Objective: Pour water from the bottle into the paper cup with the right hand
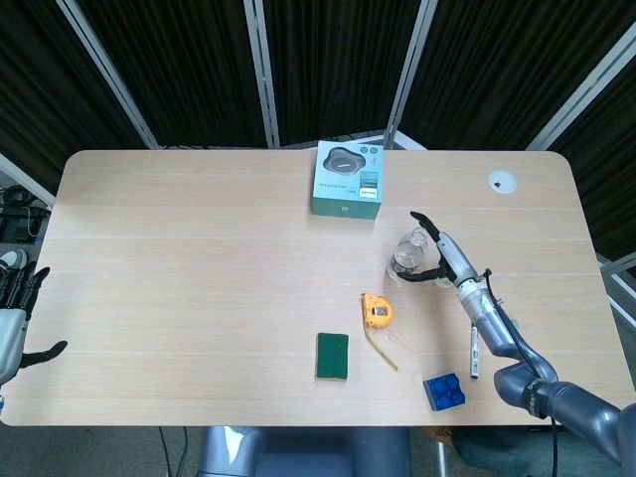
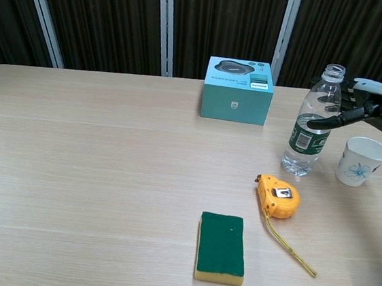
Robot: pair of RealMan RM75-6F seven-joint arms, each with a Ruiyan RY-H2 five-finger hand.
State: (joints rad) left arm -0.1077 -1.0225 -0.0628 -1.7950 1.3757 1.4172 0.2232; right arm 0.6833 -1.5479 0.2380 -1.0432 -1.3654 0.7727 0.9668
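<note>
The clear water bottle (image 2: 310,128), uncapped and partly full, stands upright right of the table's middle; the head view shows this bottle (image 1: 404,254) too. The white paper cup (image 2: 360,161) with a blue flower print stands just to its right, and my right arm hides it in the head view. My right hand (image 2: 360,106) is at the bottle's upper right side with its fingers spread around the bottle, not closed on it. That right hand (image 1: 434,252) holds nothing. My left hand (image 1: 12,316) hangs open off the table's left edge.
A teal box (image 1: 348,179) sits behind the bottle. An orange tape measure (image 1: 377,311) and a green sponge (image 1: 332,356) lie in front of it. A pen (image 1: 475,346) and a blue brick (image 1: 445,391) lie near the front right. A white disc (image 1: 502,181) is set at the back right.
</note>
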